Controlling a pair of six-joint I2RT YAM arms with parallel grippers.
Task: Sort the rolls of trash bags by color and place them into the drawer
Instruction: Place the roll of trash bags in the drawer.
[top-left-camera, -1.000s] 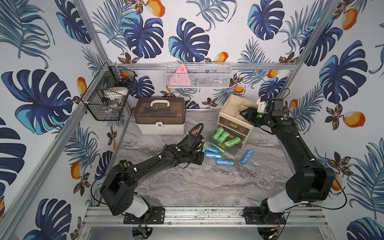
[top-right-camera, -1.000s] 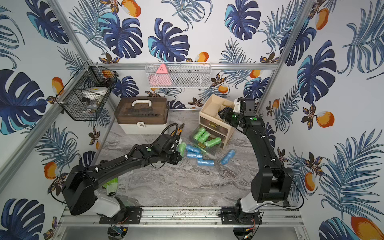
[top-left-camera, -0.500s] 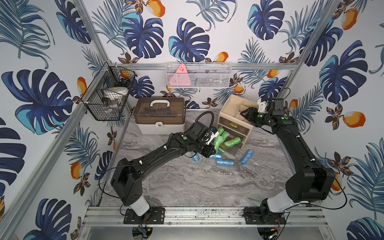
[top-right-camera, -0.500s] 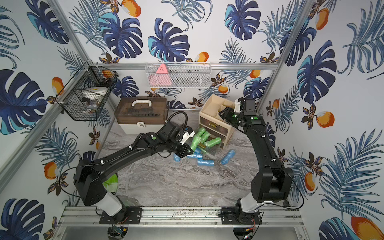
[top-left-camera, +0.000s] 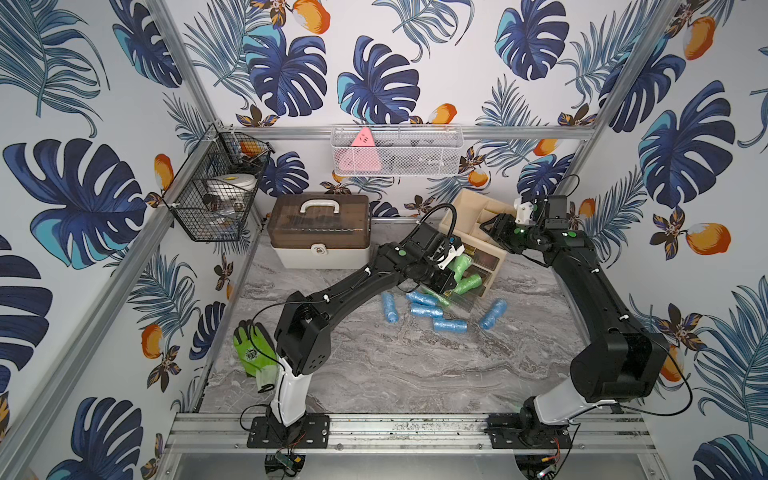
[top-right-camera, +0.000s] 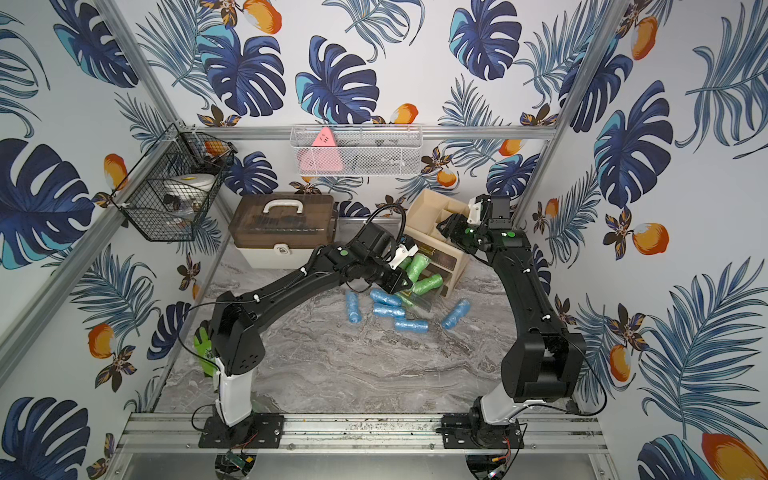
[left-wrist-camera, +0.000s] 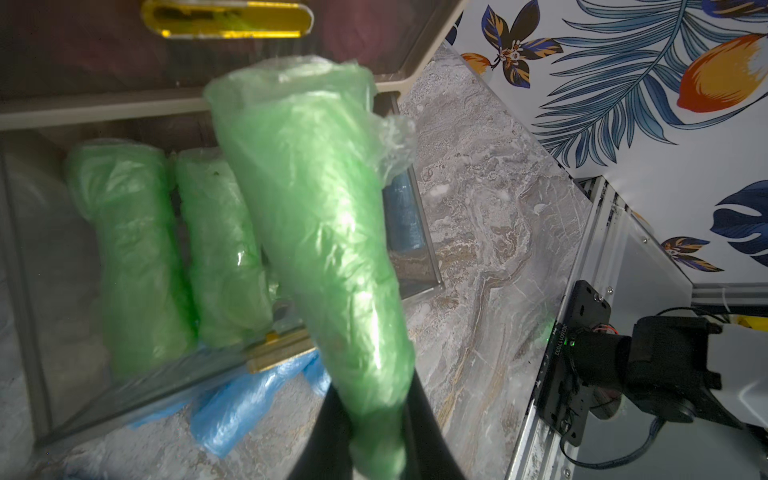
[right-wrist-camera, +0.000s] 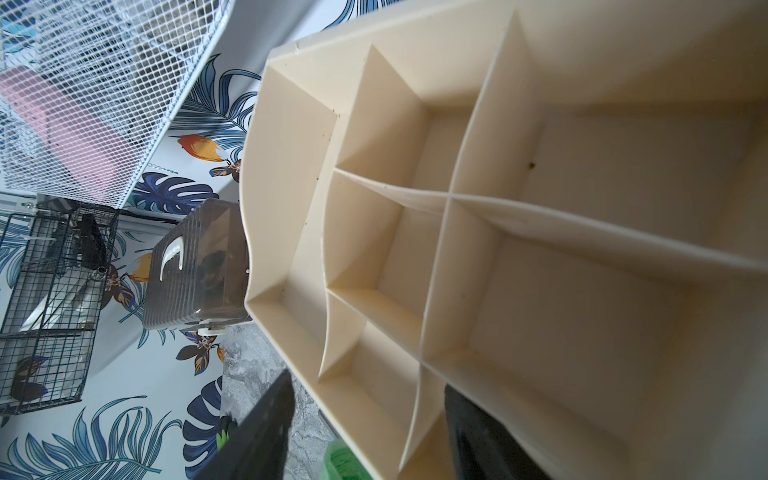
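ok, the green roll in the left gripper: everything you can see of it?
The green roll is a crinkly, translucent plastic cylinder with loose film flaring at its far end. The left gripper is shut on its near end, so it sticks straight out from it. It hangs over the open clear-fronted drawer, above two more green rolls lying inside; contact with them is unclear.

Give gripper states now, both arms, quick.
Left gripper: closed on a green roll.
Right gripper: open, empty, above the organizer.
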